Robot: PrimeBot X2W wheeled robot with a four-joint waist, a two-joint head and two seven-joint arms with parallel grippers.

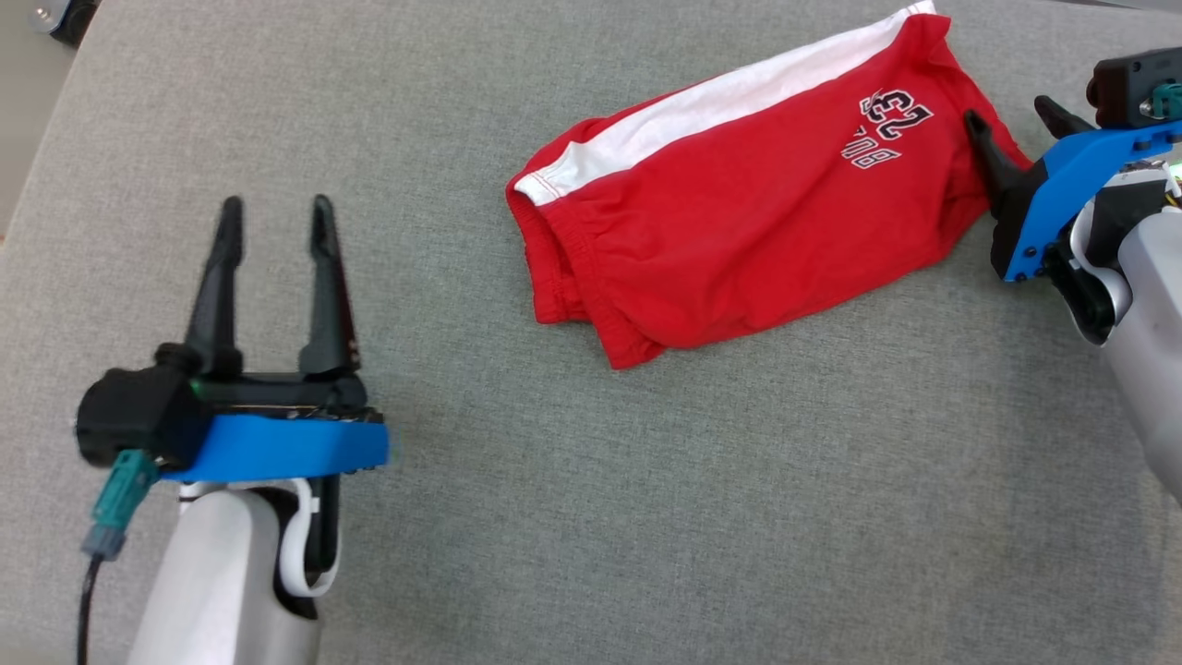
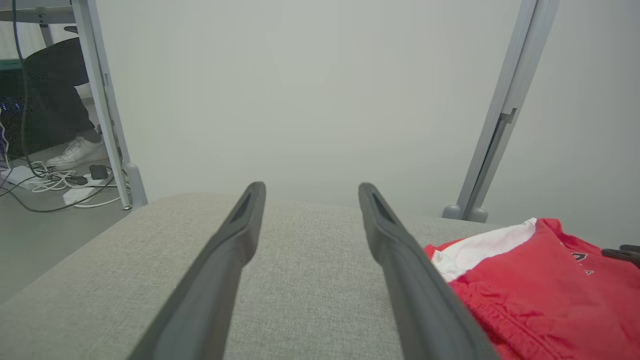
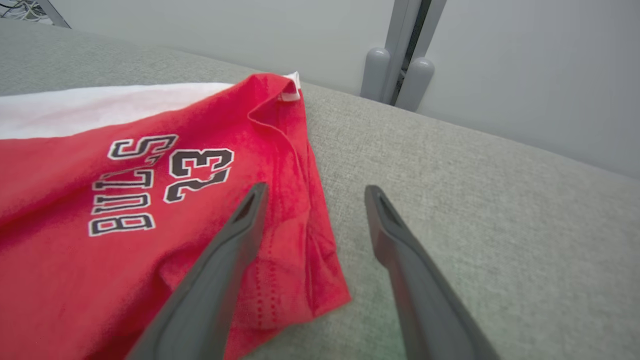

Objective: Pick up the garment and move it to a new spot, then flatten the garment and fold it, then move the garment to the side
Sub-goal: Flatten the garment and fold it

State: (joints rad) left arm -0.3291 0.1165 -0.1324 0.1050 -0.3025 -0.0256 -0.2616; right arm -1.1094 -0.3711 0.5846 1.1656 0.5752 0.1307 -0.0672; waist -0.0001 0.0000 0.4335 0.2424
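Observation:
The garment [image 1: 739, 203] is a pair of red shorts with a white side stripe and a printed "23", lying folded on the grey table's upper right. My left gripper [image 1: 275, 214] stands open over bare cloth well to the garment's left; the left wrist view catches the garment [image 2: 540, 285] at its lower right. At the garment's right hem my right gripper [image 1: 1011, 109] is open, the hem's edge between its fingers, not yet gripped. In the right wrist view one finger lies over the red hem [image 3: 300, 240], the other over bare table, with that gripper [image 3: 312, 192] spanning the hem's edge.
The grey fabric-covered table [image 1: 591, 480] stretches wide below and left of the garment. A metal frame post [image 2: 500, 120] rises beyond the far edge. Past the table's left end are cables on the floor [image 2: 55, 180] and a person's white shoe [image 2: 77, 150].

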